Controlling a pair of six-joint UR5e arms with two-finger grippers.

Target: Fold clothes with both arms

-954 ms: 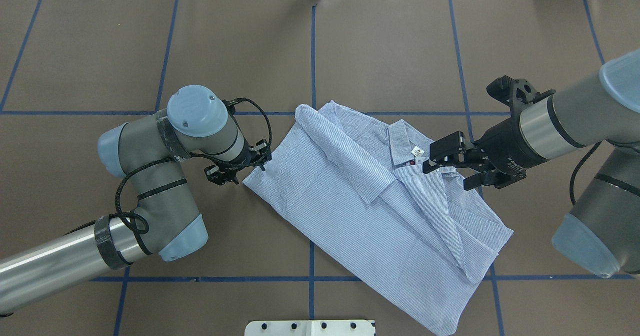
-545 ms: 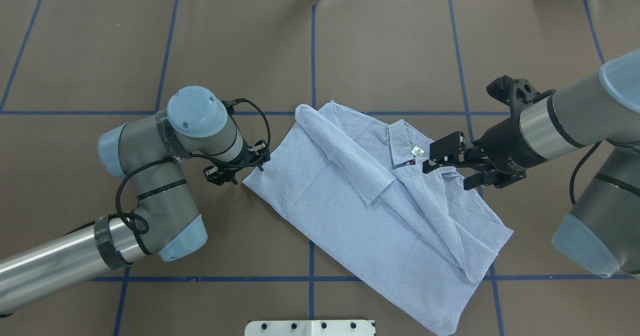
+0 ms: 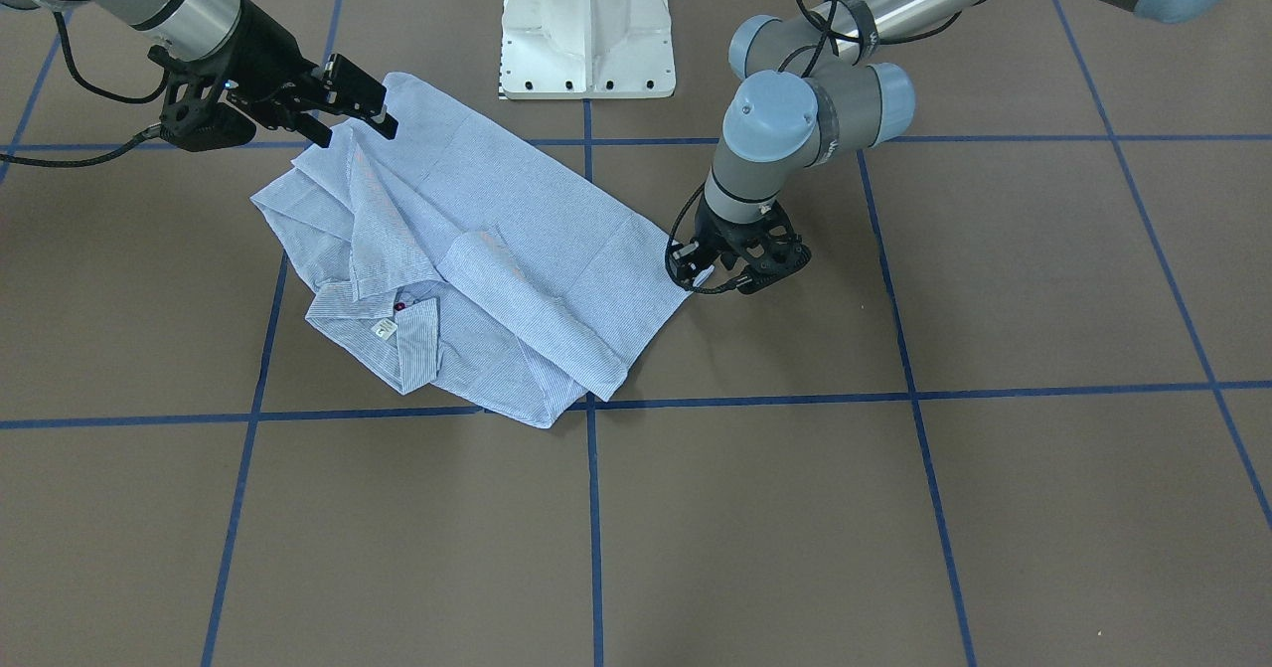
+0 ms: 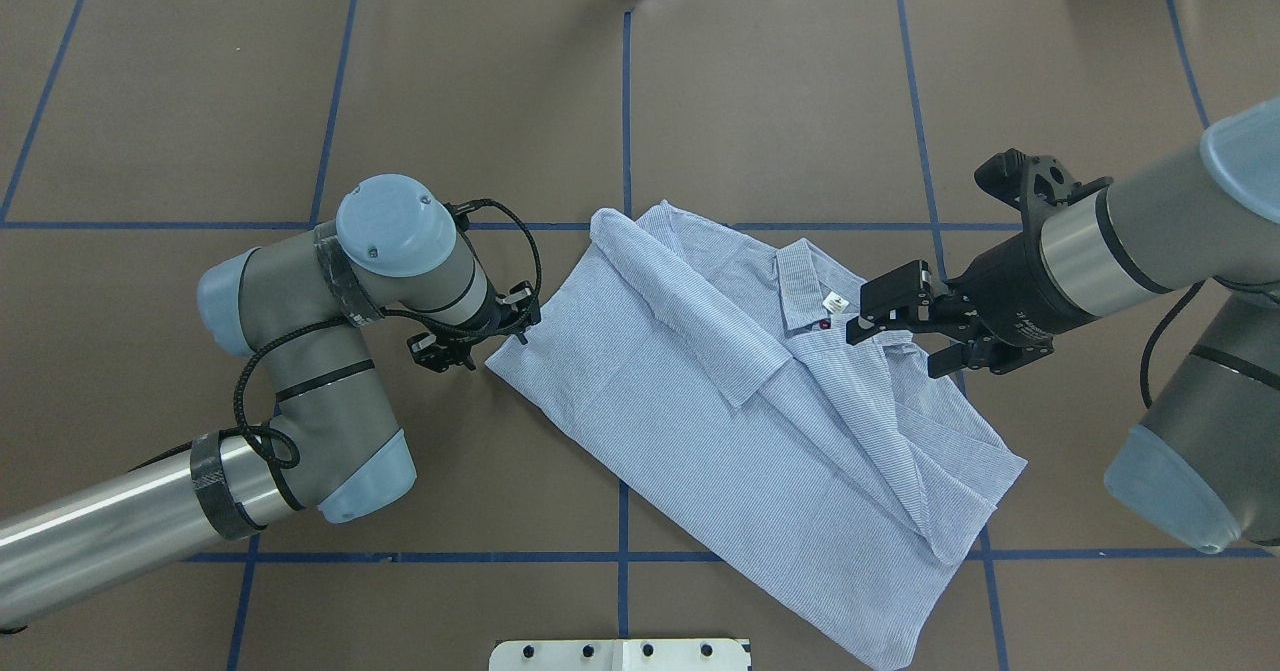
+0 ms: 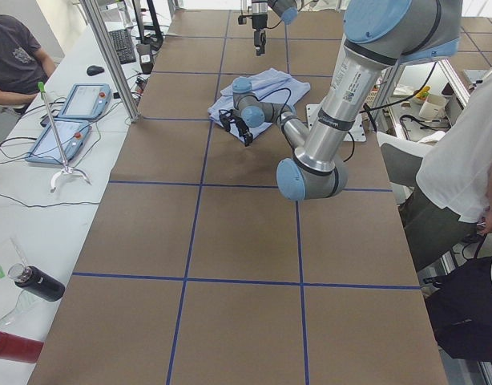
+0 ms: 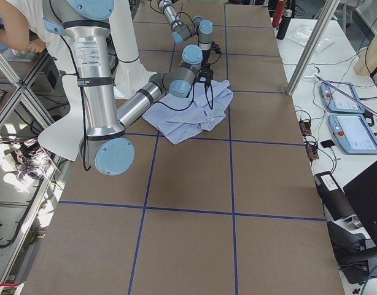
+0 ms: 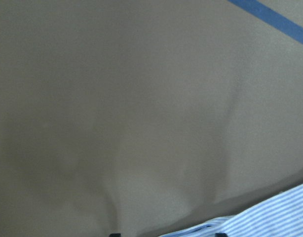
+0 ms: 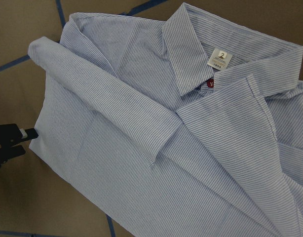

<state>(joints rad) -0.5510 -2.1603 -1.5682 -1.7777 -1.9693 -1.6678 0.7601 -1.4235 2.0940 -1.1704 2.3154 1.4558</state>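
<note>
Seen from overhead, the shirt [image 4: 700, 401] lies mid-tabletop [image 4: 800, 101], slanting from 10 o'clock down to 5 o'clock. One sleeve [image 4: 680, 301] is folded across the body, and the collar [image 4: 800, 281] and label [image 4: 836, 302] sit at its 2 o'clock side.

My left claw [image 4: 465, 343] is low at the shirt's 9 o'clock corner. In the wrist view its tips look spread, with only a sliver of striped hem between them, so I judge it apart and gripping nothing. My right claw [image 4: 893, 349] hangs over the shoulder at 3 o'clock, just beside the collar, its jaws plainly apart.

The risks as I see them:
- On the left I have very little cloth. If I close here I could nip only the edge, or scrape the brown table top.
- On the right I'm over rumpled layers, so a pinch may catch the collar flap alone.
- If one side lifts before the other, the folded sleeve could slide off and the fold would skew.
</note>
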